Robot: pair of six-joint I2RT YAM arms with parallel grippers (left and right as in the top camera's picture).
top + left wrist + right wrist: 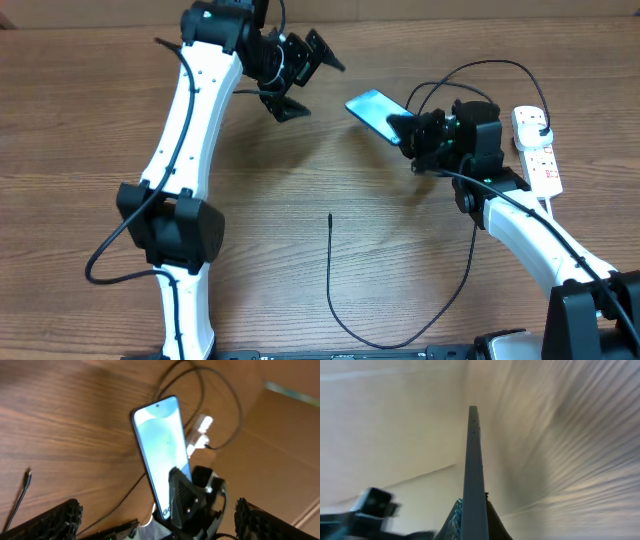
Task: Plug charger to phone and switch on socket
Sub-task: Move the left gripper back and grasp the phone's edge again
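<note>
Right gripper [405,128] has its jaws pinched on the lower end of the phone [372,108], which is held up off the bench [80,110] at a tilt, lit screen facing the left arm. From the right wrist we only get the phone edge-on, a thin grey strip, with the bench behind smeared into streaks. Left gripper [305,80] hangs apart from the phone, jaws spread wide and empty; its own camera cuts them off at the bottom corners. The charger [330,275] lies loose on the bench, connector tip pointing away from the robot, well apart from the phone. Its cable loops off toward the near edge and then behind the right arm. The socket [538,152] sits at the far right, its cord running behind that arm and its switches too small to read.
</note>
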